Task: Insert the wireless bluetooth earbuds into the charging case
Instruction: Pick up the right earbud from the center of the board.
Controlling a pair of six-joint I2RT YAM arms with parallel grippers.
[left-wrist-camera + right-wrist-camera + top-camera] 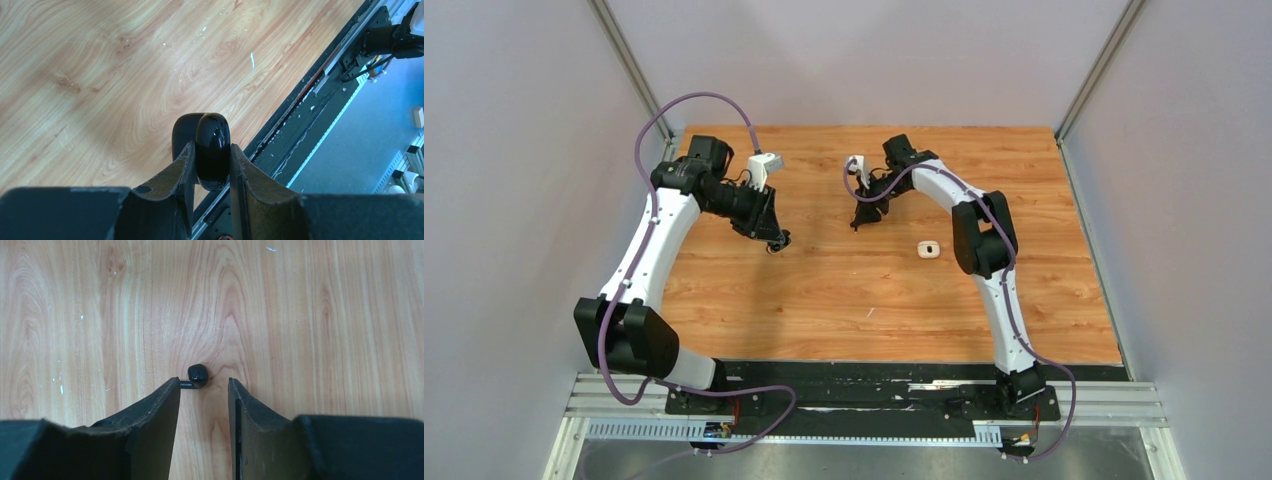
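Observation:
My left gripper is shut on a glossy black charging case, held on edge above the table with its lid part standing open behind it. In the top view this gripper is left of centre. My right gripper is open and low over the wood. A tiny black earbud lies just beyond its fingertips, with its stem against the left fingertip. In the top view this earbud just shows at the right gripper's fingertips. The other earbuds are not clearly in view.
A small white object lies on the wooden table, right of my right gripper. A tiny white speck lies nearer the front. The black base rail runs along the near edge.

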